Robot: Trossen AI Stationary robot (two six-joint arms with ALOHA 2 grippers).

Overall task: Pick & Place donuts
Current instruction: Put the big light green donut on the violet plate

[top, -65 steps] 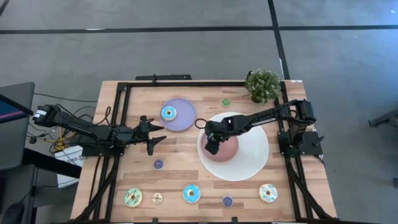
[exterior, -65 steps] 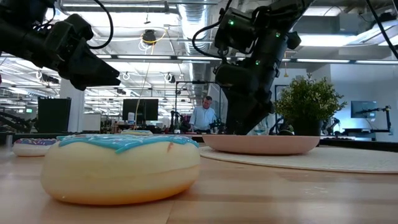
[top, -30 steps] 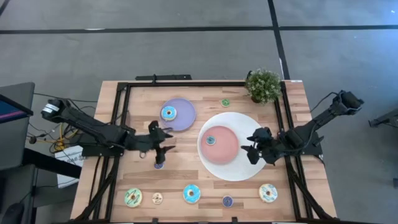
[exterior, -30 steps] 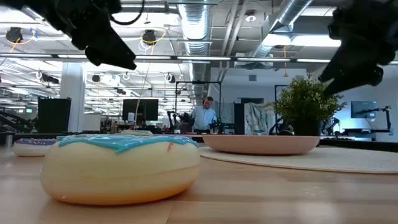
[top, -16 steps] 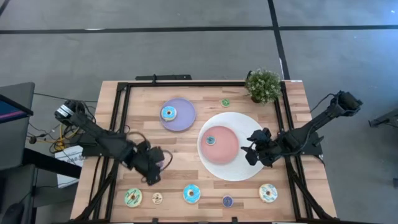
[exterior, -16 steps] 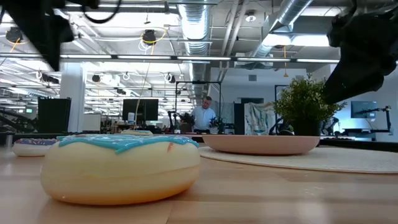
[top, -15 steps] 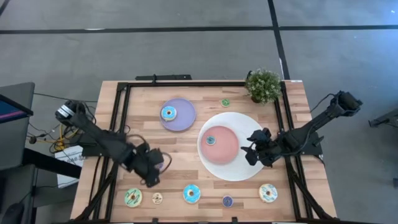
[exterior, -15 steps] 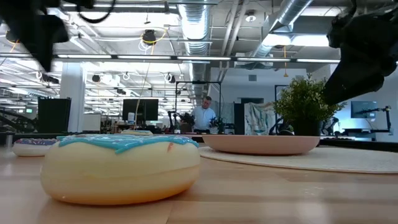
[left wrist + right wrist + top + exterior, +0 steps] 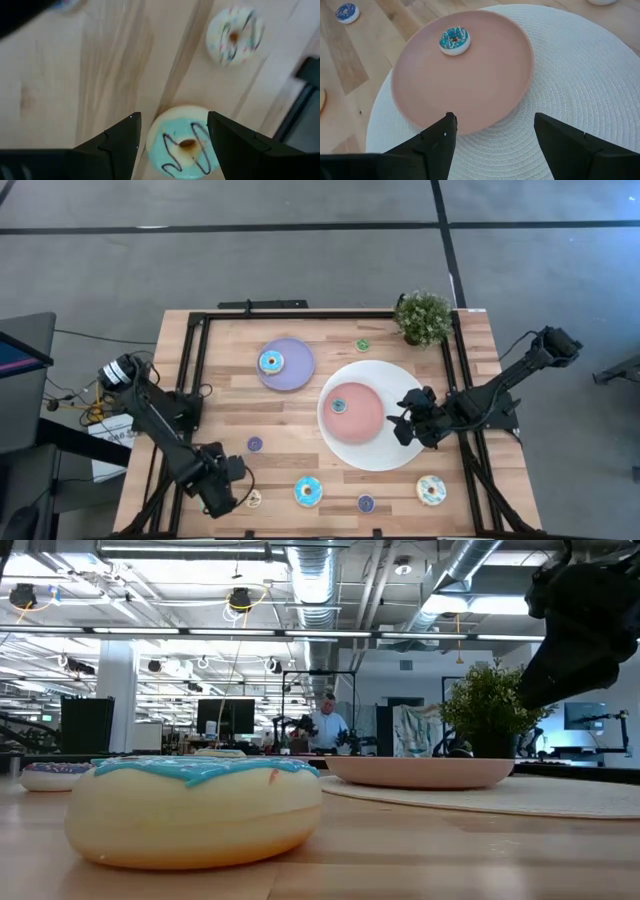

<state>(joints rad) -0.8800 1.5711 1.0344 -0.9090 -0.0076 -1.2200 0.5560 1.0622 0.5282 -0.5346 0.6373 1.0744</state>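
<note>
Pale wood planking forms the table top (image 9: 300, 425), bounded by a black frame.

Item in hand: one large green-iced ring donut with dark drizzle (image 9: 186, 148) lies flat at the table's near-left corner. The left gripper (image 9: 173, 116) hangs directly over it, fingers apart, one to each side, not touching. In the high view that arm hides the donut.

Risks, as judged:
- The ring sits nearer one finger than the other. An uneven descent could push it sideways instead of trapping it.
- Its rounded, glossy rim may slip out of a shallow pinch.
- A small cream ring donut with sprinkles (image 9: 235, 35) lies close by. A wide sweep could knock it.

Count:
- Donuts: nine. Large: green, blue on the lilac round plate (image 9: 298, 372), blue at the near edge (image 9: 308, 491), cream (image 9: 431, 490). Small: cream, two purple, one green, one blue on the pink round plate (image 9: 365, 422).
- Plates: three, the pink one resting on a white woven round plate (image 9: 372, 456).
- One small potted plant (image 9: 424, 317).

The right gripper (image 9: 405, 423) waits over the white plate's right side, fingers apart, empty.
</note>
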